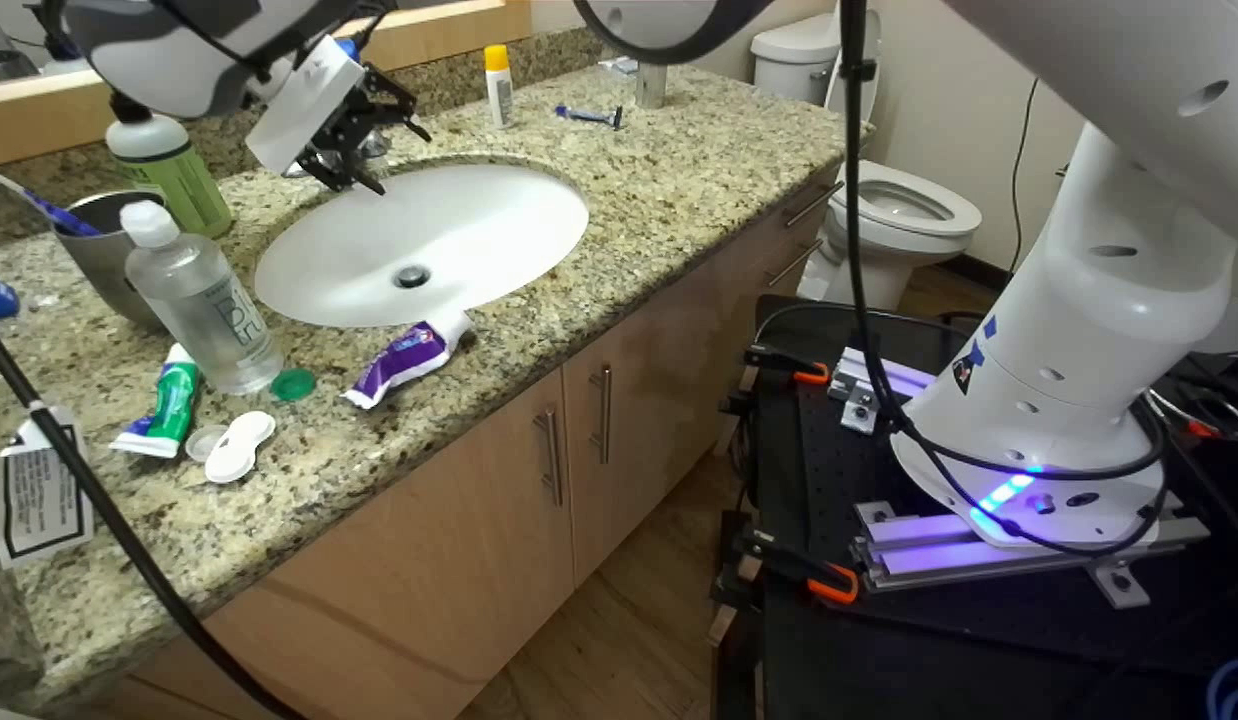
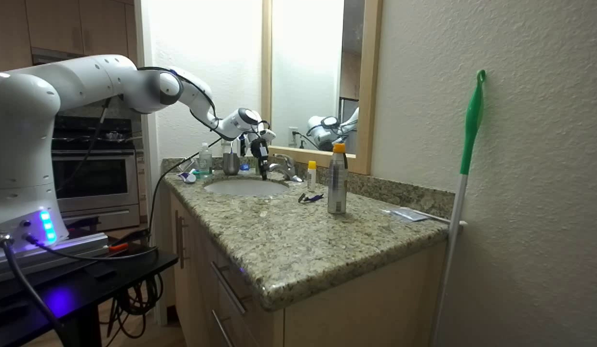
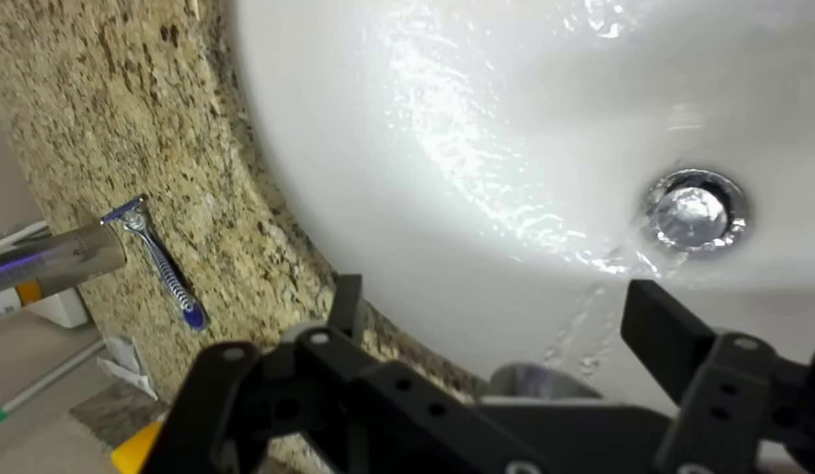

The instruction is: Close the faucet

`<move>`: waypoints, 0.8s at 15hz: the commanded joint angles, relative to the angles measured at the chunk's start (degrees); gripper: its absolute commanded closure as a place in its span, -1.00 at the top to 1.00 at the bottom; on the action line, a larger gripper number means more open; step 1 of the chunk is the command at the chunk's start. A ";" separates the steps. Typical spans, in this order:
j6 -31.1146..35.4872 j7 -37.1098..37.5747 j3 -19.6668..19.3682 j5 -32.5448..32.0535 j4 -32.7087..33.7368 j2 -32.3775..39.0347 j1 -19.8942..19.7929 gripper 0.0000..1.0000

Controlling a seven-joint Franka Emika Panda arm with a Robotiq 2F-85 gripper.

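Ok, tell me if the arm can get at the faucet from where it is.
Probably yes: the open gripper hangs right by the faucet, with the spout showing between its fingers in the wrist view, and nothing visible blocks the way.

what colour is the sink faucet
Shiny silver, like chrome; the sink faucet shows best in an exterior view.

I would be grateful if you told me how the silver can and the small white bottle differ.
The silver can has a metallic-looking body, whereas the small white bottle has a white one. The silver can is taller and broader than the small white bottle. The small white bottle stands nearer the faucet, the silver can farther from it. Both stand upright on the counter, capped in yellow-orange.
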 commanded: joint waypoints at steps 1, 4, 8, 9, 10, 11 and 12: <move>-4.90 -1.49 -1.15 4.20 6.72 4.12 -2.31 1.00; -1.80 -1.84 0.66 4.70 6.65 1.35 -2.52 1.00; 5.52 -4.96 1.49 4.33 7.37 -2.79 -1.81 1.00; 6.60 -5.76 1.78 4.46 7.81 -3.58 -1.91 1.00; 6.79 -6.13 2.18 4.82 8.39 -3.98 -2.21 1.00; 7.49 -5.77 1.95 4.54 8.71 -4.06 -2.42 1.00; 7.42 -5.29 1.42 3.98 9.07 -4.25 -2.39 1.00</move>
